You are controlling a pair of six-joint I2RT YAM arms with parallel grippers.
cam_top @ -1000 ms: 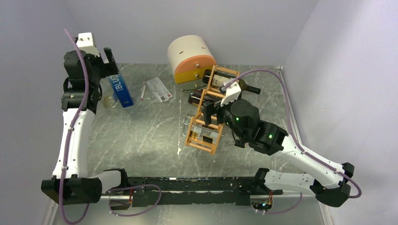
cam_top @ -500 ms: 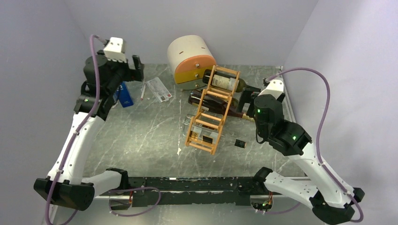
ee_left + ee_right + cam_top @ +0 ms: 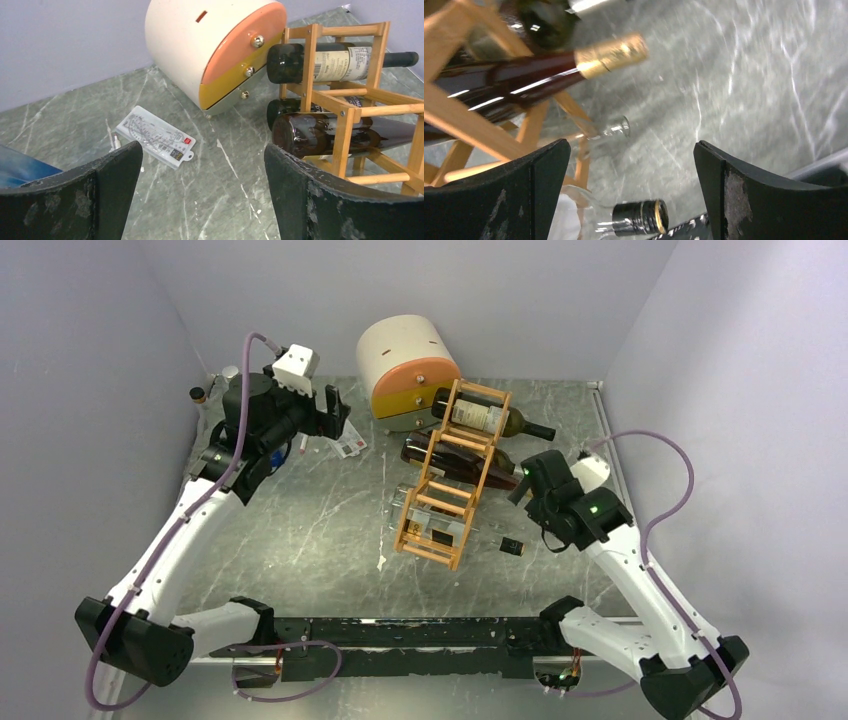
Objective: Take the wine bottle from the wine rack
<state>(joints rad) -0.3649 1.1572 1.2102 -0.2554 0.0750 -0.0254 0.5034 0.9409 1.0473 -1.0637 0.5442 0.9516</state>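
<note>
While the left gripper (image 3: 202,155) hovers over the back-left part of the grey marbled table (image 3: 300,530), jaws wide apart and empty, no bottle is off the rack, so the step in hand looks like the approach. Below that claw lie a glossy blue packet (image 3: 20,167) and a flat white printed card with a red spot (image 3: 155,136), both well apart from the work.

Further right sits the round cream-and-orange drawer box (image 3: 405,365), its front just beside the far end of the light orange-tan wooden wine rack (image 3: 452,475). That would crowd any reach from behind. The rack's far tier holds a dark glass wine bottle with a white label (image 3: 488,418), neck pointing right. One tier nearer lies a dark reddish bottle with a gold foil cap (image 3: 611,51), also poking out to the right. A clear glass neck (image 3: 616,127) and a black-capped one (image 3: 640,217) show lower down.

The right gripper (image 3: 629,150), jaws spread with nothing between them, hangs just beside those necks. It seems best placed to close on one neck near the shoulder and draw it straight out along the bottle's own line, so no slat snags. The rack looks light and may slide or tip. Neighbouring necks stand close enough to be knocked.
</note>
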